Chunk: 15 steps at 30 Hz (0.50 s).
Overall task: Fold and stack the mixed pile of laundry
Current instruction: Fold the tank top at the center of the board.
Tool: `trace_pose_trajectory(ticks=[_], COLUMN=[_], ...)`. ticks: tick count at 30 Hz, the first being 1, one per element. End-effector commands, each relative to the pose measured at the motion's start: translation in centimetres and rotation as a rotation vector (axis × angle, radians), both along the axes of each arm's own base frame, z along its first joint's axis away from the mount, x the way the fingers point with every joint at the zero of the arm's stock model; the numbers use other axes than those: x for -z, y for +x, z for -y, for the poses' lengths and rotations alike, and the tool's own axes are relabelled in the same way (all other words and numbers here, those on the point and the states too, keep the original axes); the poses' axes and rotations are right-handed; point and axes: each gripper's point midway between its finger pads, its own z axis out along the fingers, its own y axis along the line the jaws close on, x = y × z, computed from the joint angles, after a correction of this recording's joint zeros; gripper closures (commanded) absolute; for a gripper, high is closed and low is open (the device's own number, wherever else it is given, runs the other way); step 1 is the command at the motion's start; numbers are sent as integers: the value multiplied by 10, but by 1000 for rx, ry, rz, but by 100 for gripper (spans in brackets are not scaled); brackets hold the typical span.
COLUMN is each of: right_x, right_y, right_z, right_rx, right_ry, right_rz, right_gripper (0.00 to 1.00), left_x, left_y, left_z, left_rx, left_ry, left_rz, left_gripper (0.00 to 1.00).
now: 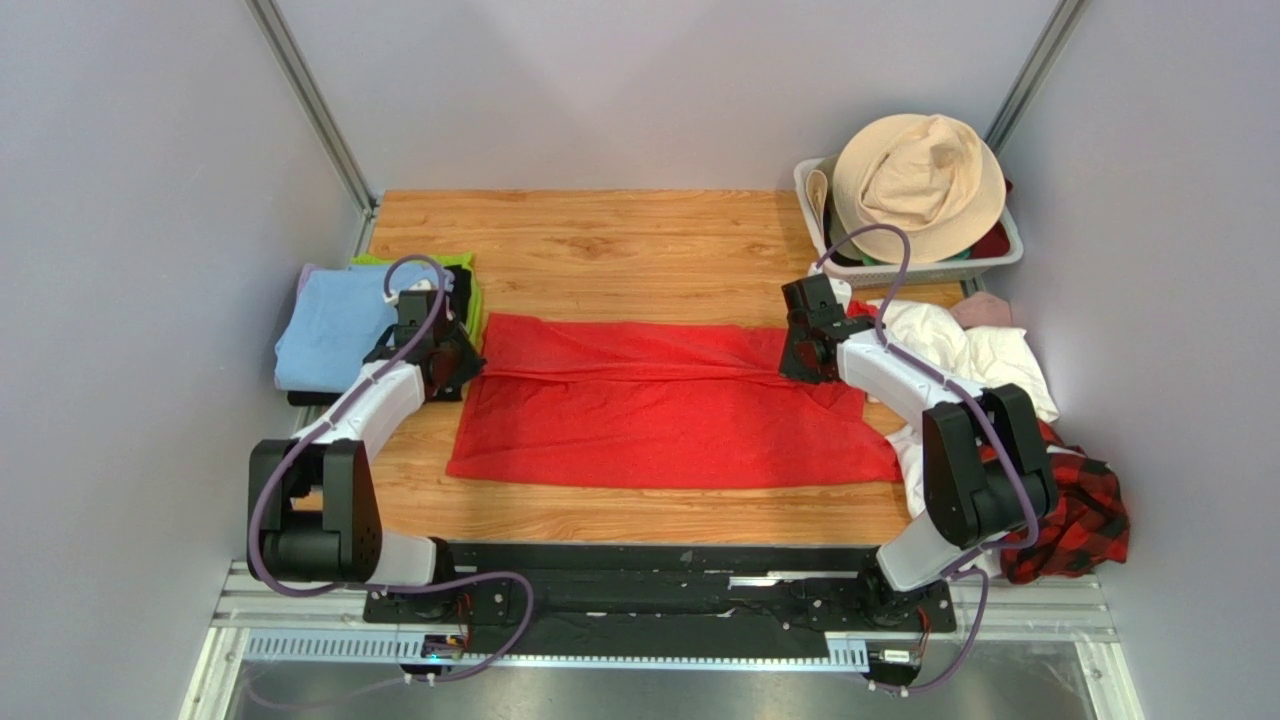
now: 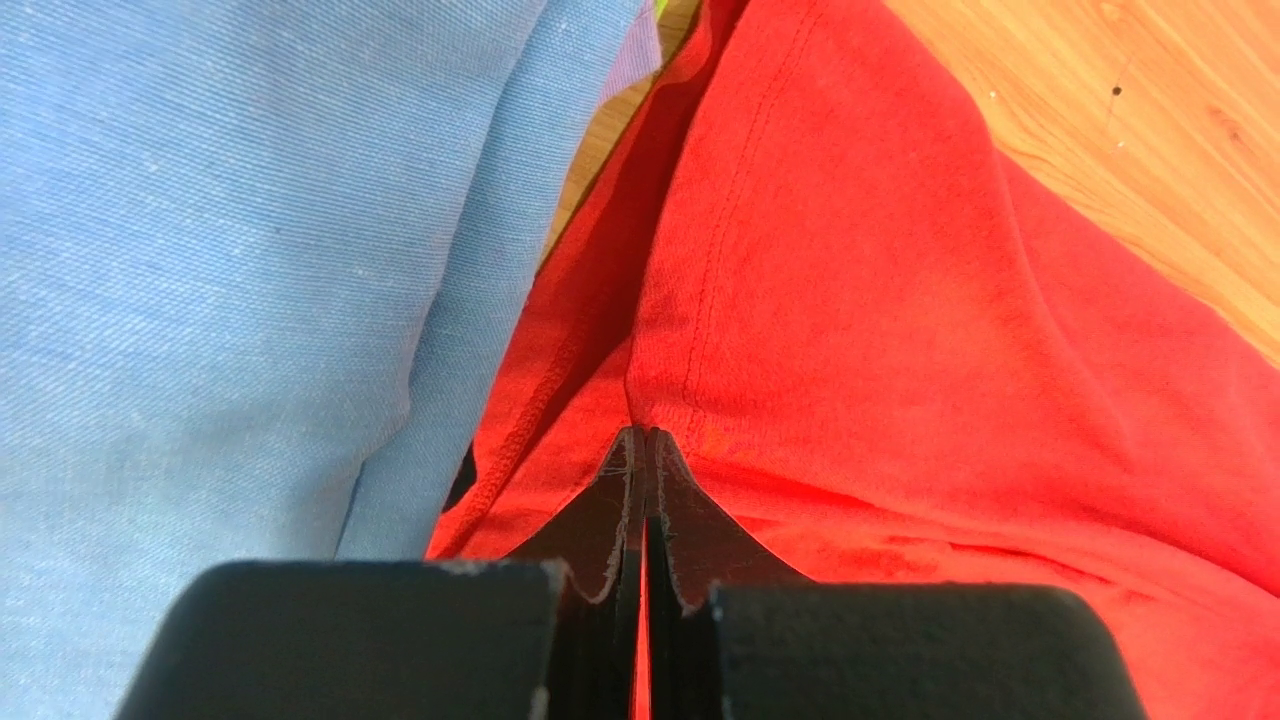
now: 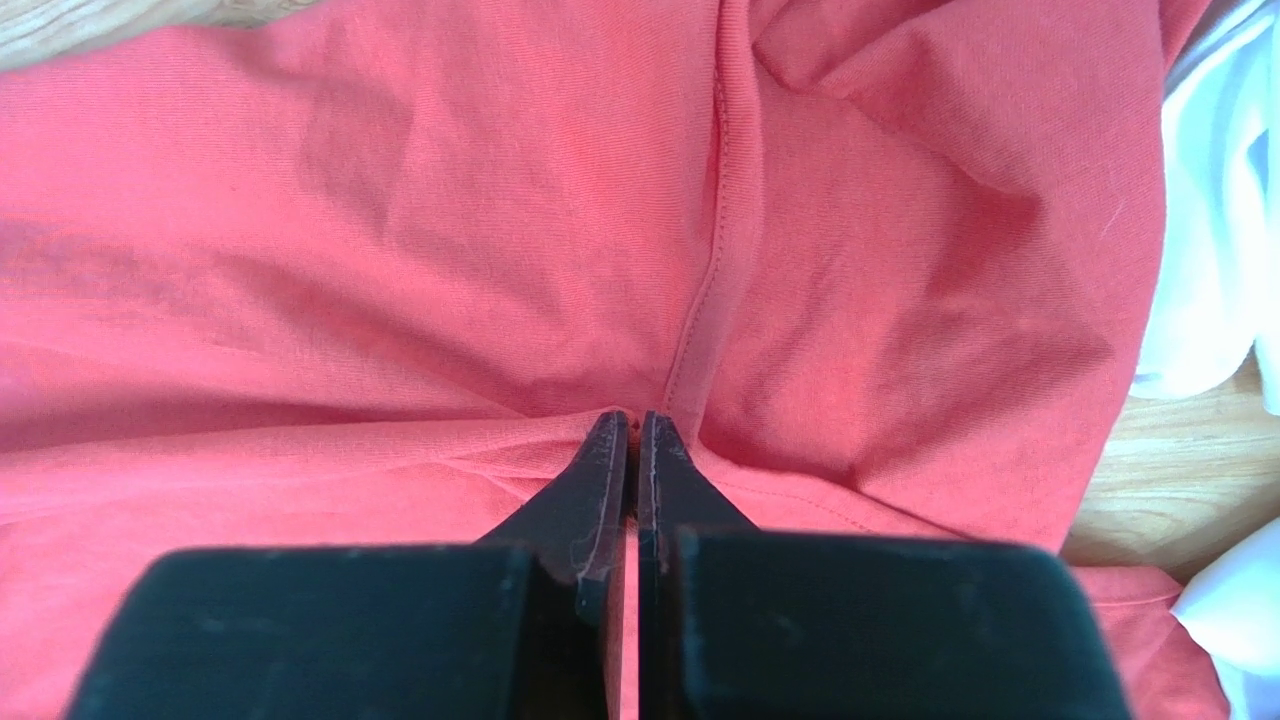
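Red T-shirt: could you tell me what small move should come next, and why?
Probably lift both together and carry the fold nearward: the left claw and right claw are shut on the spread red T-shirt at a fold short of its far edge.

White-and-black arms (image 1: pixel 368 405), looping purple cables (image 1: pixel 415 260)

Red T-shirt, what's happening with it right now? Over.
Left gripper shut on red T-shirt, left edge. Right gripper shut on the fold, inward of right edge. Shirt spread out. Light blue cloth beside left gripper.
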Motion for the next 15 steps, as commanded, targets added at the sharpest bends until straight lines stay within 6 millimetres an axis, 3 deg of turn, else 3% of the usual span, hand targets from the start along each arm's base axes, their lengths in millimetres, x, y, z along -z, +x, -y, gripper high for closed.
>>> trace_pose_trajectory(ticks=[1, 3, 5, 7, 8, 9, 12, 15], right_x=[-6, -1, 2, 2, -1, -2, -17, -36], right_y=[-1, -4, -6, -6, -6, -7, -4, -1], right_z=[-1, 0, 0, 2, 2, 2, 7, 9], right_rx=[14, 16, 21, 28, 31, 33, 57, 65], right_ry=[13, 15, 16, 10, 13, 12, 6, 11], right_rz=[31, 21, 13, 14, 22, 28, 74, 125], right_gripper=[100, 100, 87, 74, 73, 67, 57, 55], left_x=[-13, -8, -1, 4, 4, 1, -9, -30], left_y=[2, -1, -6, -10, -11, -12, -16, -17], left_z=[-5, -3, -2, -1, -1, -1, -2, -2], left_rx=[-14, -11, -14, -20, -20, -21, -14, 3], left_ry=[11, 5, -5, -12, -12, -14, -6, 10], left_rz=[41, 28, 6, -11, -11, 0, 33, 91], left_gripper=[100, 100, 100, 85, 79, 69, 60, 58])
